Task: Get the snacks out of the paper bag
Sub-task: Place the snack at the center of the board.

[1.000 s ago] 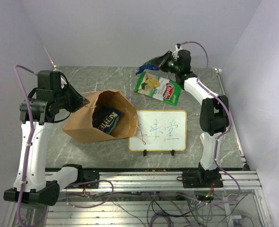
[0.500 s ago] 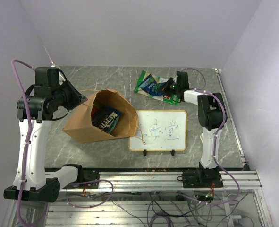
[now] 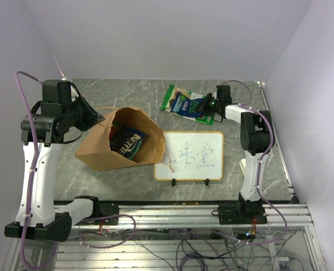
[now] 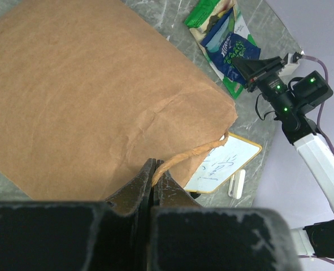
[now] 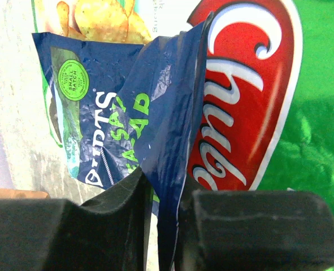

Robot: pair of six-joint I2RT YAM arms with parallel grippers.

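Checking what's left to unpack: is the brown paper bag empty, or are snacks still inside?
Not empty. Through the open mouth of the paper bag, a dark packet with white lettering shows inside.

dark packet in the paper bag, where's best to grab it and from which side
Probably grip the dark packet by its end nearest the bag mouth, coming in from the whiteboard side. The paper bag lies on its side with its mouth open that way, and its brown walls cover the packet elsewhere.

Bright, even light, soft shadows; the green chip bag (image 5: 302, 113) shines, lower wrist-view edges blur.
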